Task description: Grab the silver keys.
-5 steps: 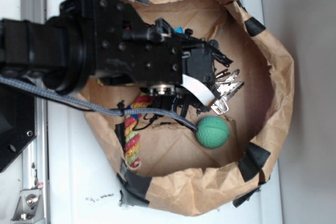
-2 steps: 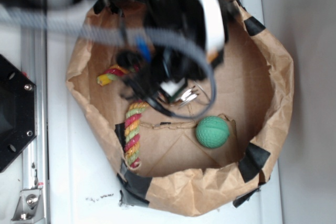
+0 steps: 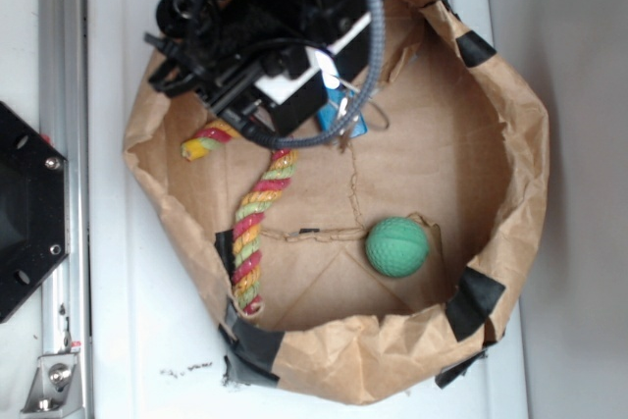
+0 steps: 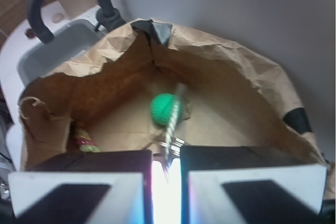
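The silver keys (image 4: 172,121) hang pinched between my gripper's (image 4: 166,156) two black-and-white fingers, one key blade standing up in front of the green ball (image 4: 160,109). In the exterior view the gripper (image 3: 329,95) hovers over the upper left part of the brown paper bag (image 3: 525,174). There its body partly hides the keys, and none lie on the bag floor. The gripper is shut on the keys.
A green ball (image 3: 397,246) rests on the bag floor at lower right. A red, yellow and green rope toy (image 3: 257,228) lies along the left wall. A metal rail (image 3: 59,46) and black base (image 3: 25,213) stand left of the bag. The grey cable (image 3: 368,56) loops beside the gripper.
The arm has lifted the gripper mostly straight up. The keys that lay just above the ball are gone from the floor and sit in the gripper.
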